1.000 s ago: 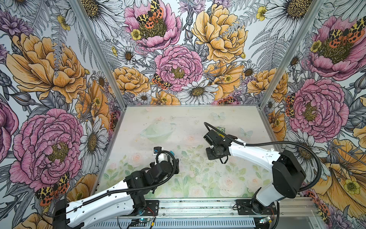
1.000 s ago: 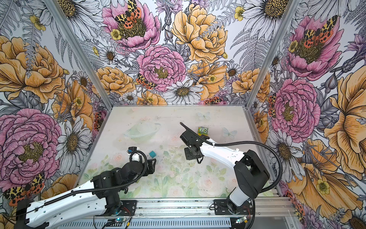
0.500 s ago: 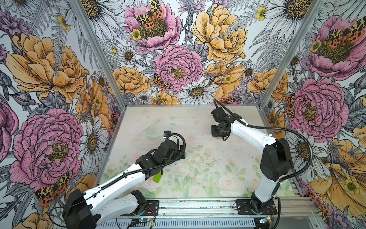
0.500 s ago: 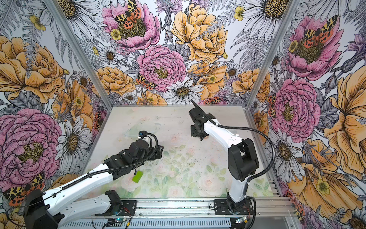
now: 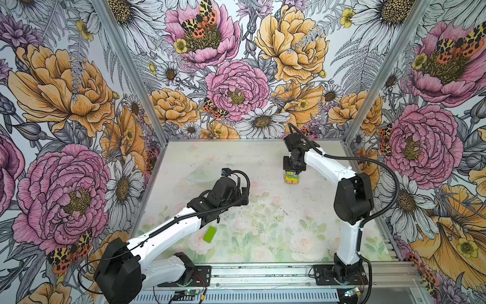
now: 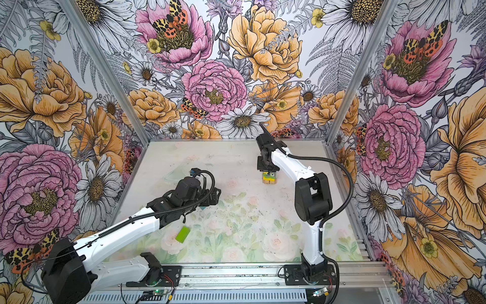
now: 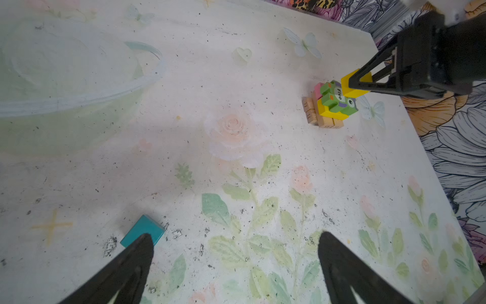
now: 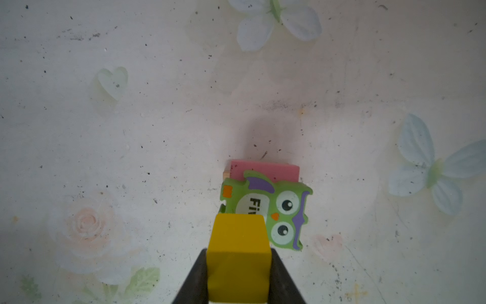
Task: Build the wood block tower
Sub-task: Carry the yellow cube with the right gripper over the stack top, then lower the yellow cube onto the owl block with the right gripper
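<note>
Placement — right end effector [image 8: 238, 273] clamps a yellow block [image 8: 238, 237] over the tower [image 7: 326, 122]; left end effector [image 7: 234, 242] gapes empty; next we should lower it squarely.

Tabletop [image 5: 276, 244]: pale, faded floral print with dark specks all over. Three things are visible directly on it.

- Tower [image 5: 291, 179]: toward the back right. Its base of tan bars [image 7: 324, 120] lies flat on the surface, side by side.
- Lime block [image 6: 182, 235]: lies flat, forward and left of the tower, well apart, set on a diagonal.
- Teal block [image 7: 143, 233]: flat, also forward-left of the tower and nearer to it than the lime one. Mostly hidden in both top views.
</note>
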